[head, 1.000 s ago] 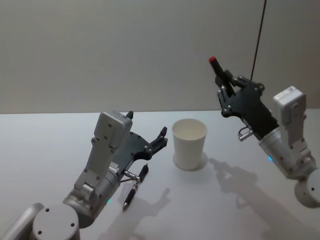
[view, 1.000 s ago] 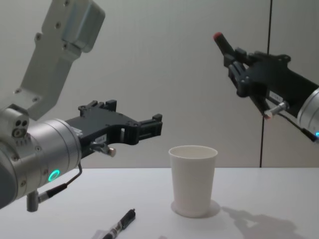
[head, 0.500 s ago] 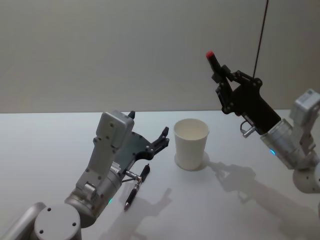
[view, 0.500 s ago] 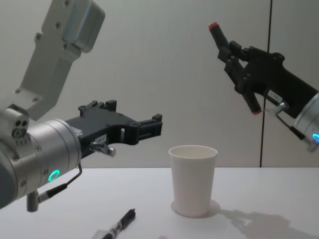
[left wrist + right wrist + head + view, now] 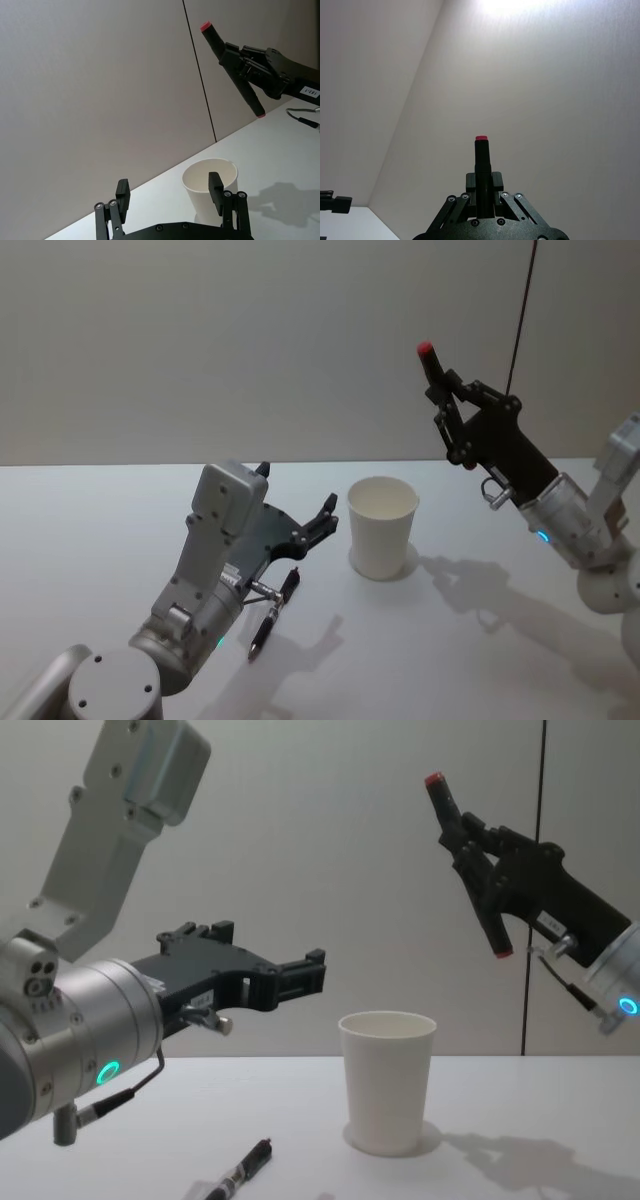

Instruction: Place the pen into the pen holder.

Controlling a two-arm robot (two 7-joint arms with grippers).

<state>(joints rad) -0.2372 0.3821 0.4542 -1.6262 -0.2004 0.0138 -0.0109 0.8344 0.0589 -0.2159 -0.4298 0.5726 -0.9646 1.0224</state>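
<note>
Nearest, a black pen lies on the counter beneath the left gripper, jaws apart, empty. Beyond stands the pen holder, upright. High to its right, the right gripper clamps the red-tipped pen, tilted.

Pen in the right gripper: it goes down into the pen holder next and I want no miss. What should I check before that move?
1. Grip on the pen: ok, the right gripper is shut on it.
2. Pen holder upright, mouth open: ok.
3. Pen's lower tip above the mouth: not ok, in the chest view it hangs off to the holder's right.
4. Pen vertical: not ok, it is tilted.
5. Left gripper off the mouth: ok, open beside the holder, apart from it.
</note>
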